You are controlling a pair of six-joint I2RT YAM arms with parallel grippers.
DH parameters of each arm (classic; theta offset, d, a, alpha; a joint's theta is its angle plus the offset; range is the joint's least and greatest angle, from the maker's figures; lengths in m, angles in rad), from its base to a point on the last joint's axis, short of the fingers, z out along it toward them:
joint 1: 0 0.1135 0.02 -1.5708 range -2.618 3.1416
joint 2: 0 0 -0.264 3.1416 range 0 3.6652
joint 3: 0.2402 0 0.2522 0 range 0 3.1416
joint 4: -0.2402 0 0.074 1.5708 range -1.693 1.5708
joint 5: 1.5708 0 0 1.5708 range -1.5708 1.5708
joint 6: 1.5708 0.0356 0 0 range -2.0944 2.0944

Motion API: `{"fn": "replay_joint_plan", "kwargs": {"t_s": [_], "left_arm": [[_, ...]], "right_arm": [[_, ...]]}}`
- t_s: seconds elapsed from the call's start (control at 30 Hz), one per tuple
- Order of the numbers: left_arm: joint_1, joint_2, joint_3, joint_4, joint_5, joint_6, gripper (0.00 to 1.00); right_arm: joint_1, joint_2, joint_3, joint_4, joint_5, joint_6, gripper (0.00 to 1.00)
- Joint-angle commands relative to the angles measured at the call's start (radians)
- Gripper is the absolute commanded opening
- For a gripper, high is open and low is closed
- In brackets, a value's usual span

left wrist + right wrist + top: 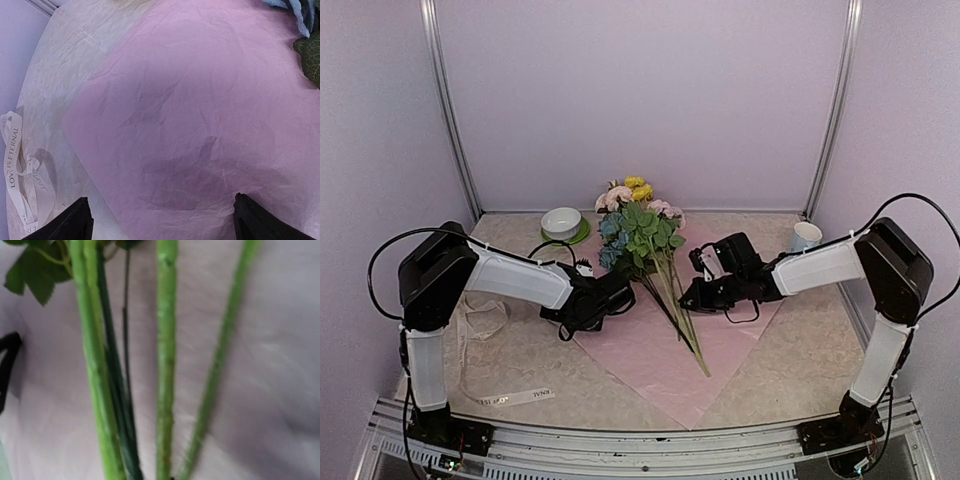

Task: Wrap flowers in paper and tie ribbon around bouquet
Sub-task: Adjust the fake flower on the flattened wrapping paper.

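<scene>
Left gripper, jaws wide apart, hovered over the nine-o'clock edge of the paper; right gripper, jaws together, sat at three o'clock against stems of the flowers.

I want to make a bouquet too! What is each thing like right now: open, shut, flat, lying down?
Lilac-pink sheet of wrapping paper: spread flat.
Bunch of blue, pink and yellow artificial flowers: lying on the paper, unwrapped.
Cream-white lettered fabric ribbon: loose, untied.
White bowl: upright on a green plate.
White cup: upright.
Left gripper: open over the paper.
Right gripper: shut, by the stems.
</scene>
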Motion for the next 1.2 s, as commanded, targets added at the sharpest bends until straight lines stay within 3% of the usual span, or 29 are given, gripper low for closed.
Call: {"fn": "replay_joint_plan", "kwargs": {"t_s": [0.0,0.2,0.43,0.53,0.8,1.0,1.17], "left_arm": [[-0.002,0.033,-0.058,0.020,0.119,0.030,0.96],[0.003,0.038,-0.050,0.010,0.096,0.045,0.96],[0.003,0.026,-0.062,0.006,0.072,0.052,0.96],[0.003,0.017,-0.066,0.001,0.057,0.051,0.97],[-0.007,-0.004,-0.092,0.021,0.056,0.060,0.97],[-0.033,-0.011,-0.104,0.020,0.050,0.055,0.97],[-0.052,-0.011,-0.111,0.020,0.043,0.049,0.97]], "right_arm": [[0.027,0.061,0.025,0.121,0.004,0.087,0.00],[0.037,0.078,0.035,0.089,0.017,0.083,0.13],[0.037,-0.057,0.033,-0.082,0.172,-0.038,0.34],[0.036,-0.135,0.001,-0.154,0.224,-0.070,0.38],[0.087,-0.212,-0.127,-0.241,0.220,-0.050,0.28],[0.144,-0.161,-0.156,-0.235,0.275,-0.008,0.17],[0.206,-0.102,-0.133,-0.180,0.218,0.005,0.11]]}}
